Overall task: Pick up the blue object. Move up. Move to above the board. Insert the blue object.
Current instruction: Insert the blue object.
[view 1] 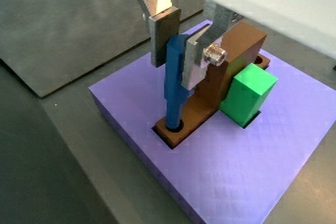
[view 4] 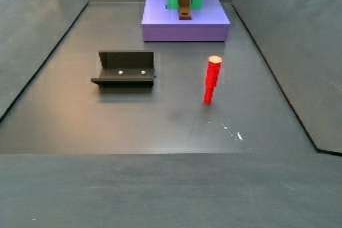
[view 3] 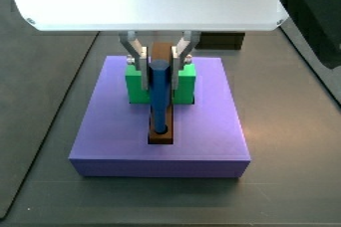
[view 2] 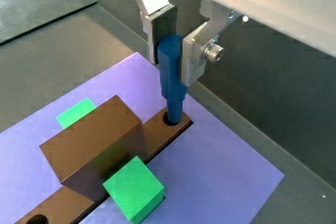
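The gripper [view 1: 182,49] has flat silver finger plates, dark pads, white housing.

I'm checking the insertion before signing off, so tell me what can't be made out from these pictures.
- How deep the blue object sits: the board hides its lower end in both wrist views.
- The gripper in the far side view: the blue object and board are too small, no gripper discernible.
- The gripper's upper part: a white housing covers it.

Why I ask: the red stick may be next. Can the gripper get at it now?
Probably not yet: the gripper is shut on the rod, whose end sits in the board. The stick itself stands upright on open floor, apart from the fixture, so releasing the rod should free the way.
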